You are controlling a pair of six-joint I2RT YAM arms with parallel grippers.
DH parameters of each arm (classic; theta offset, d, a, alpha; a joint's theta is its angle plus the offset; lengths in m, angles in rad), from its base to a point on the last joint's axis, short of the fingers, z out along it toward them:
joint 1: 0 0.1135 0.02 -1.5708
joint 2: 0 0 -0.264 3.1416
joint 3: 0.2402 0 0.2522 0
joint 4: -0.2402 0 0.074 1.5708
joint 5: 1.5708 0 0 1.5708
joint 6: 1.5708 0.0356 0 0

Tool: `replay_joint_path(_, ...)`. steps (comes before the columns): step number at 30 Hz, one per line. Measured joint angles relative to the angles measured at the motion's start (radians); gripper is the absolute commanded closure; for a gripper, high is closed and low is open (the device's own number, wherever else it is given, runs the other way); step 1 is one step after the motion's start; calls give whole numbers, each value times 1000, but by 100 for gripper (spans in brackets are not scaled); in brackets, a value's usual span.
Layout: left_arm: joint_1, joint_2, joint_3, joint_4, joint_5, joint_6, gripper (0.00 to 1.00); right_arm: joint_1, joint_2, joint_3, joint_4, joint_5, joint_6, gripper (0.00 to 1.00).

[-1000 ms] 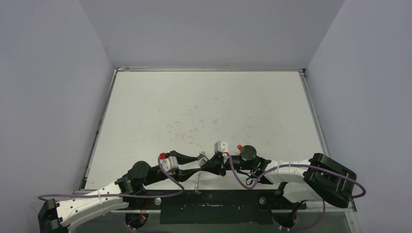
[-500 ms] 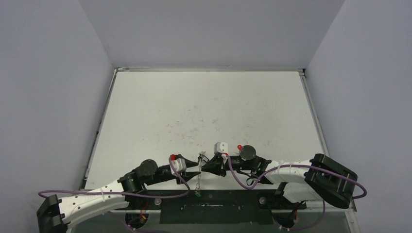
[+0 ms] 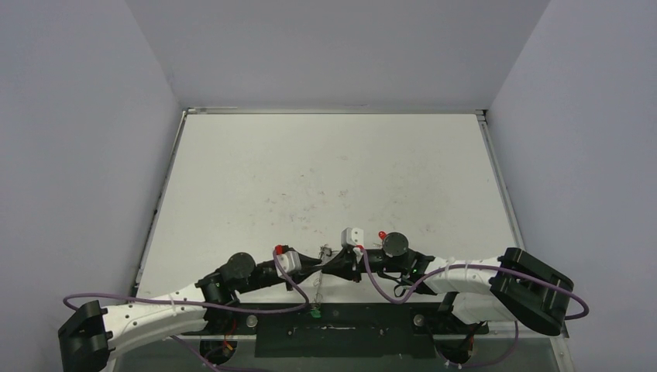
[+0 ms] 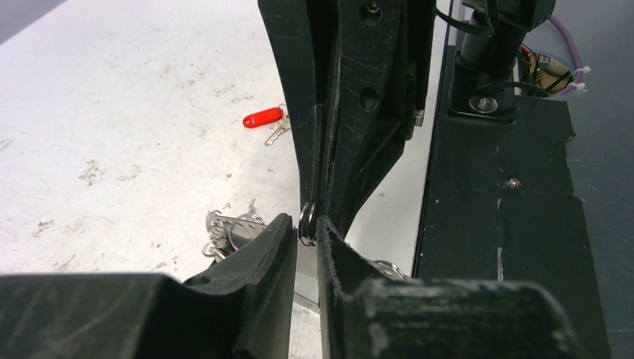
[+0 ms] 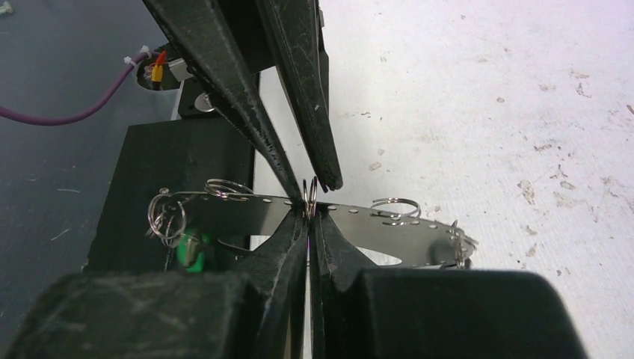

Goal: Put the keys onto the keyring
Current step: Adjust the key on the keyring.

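Shifted rightward since a second ago, the left gripper (image 4: 306,229) is met tip to tip by the right gripper (image 5: 309,212). Much of the keyring (image 5: 374,228) is hidden behind the fingers; the green-tagged key (image 5: 191,251) is blurred at one end of it. The red-tagged key (image 4: 263,118) is left on the bench (image 4: 112,90), well apart. The right fingers are pinched onto one small ring of the keyring, and the left ones are closing on it.

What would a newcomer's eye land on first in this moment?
The two arms meet tip to tip by the table's near edge: the left claw is closing in as the right claw pinches the keyring, a perforated metal band fringed with small rings, held up between them. Next comes the red-tagged key, lying alone on the white surface. A green tag hangs at one end of the band.
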Motion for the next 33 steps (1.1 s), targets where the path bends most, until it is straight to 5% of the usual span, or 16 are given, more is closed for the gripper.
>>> replay_joint_path(4,0,-14,0,4,0,-1,100,10,0,0,2,0,-2,100)
replay_joint_path(16,-1,-38,9,-45,1,28,100,16,0,3,-4,1,-4,99)
replay_joint_path(25,-4,-60,72,-206,-2,76,100,16,-1,20,-30,16,-4,73)
replay_joint_path(33,-4,-47,91,-250,-6,95,100,17,-66,23,-86,42,-22,66)
